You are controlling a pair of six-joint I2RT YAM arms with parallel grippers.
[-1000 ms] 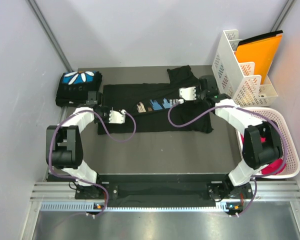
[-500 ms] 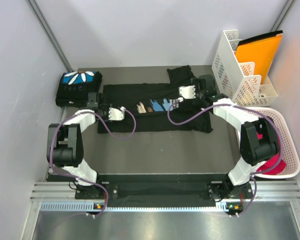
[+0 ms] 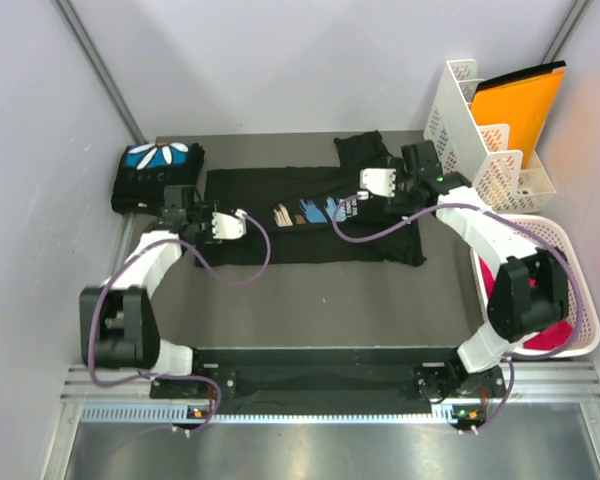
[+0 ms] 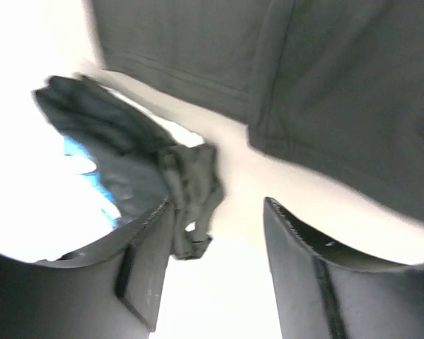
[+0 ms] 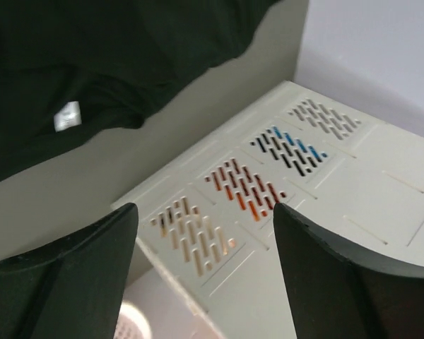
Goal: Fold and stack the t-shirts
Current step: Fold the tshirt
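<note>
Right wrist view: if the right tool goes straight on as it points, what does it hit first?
Most likely the slotted wall of the white organizer, centred ahead of the open right tool; the black t-shirt lies off to the side. How far off is unclear.

Grey bench (image 3: pixel 310 300): folded petal-print t-shirt (image 3: pixel 155 172) back left, spread black t-shirt (image 3: pixel 300 240) (partly folded) mid, white perforated organizer (image 3: pixel 470 140) back right.
</note>
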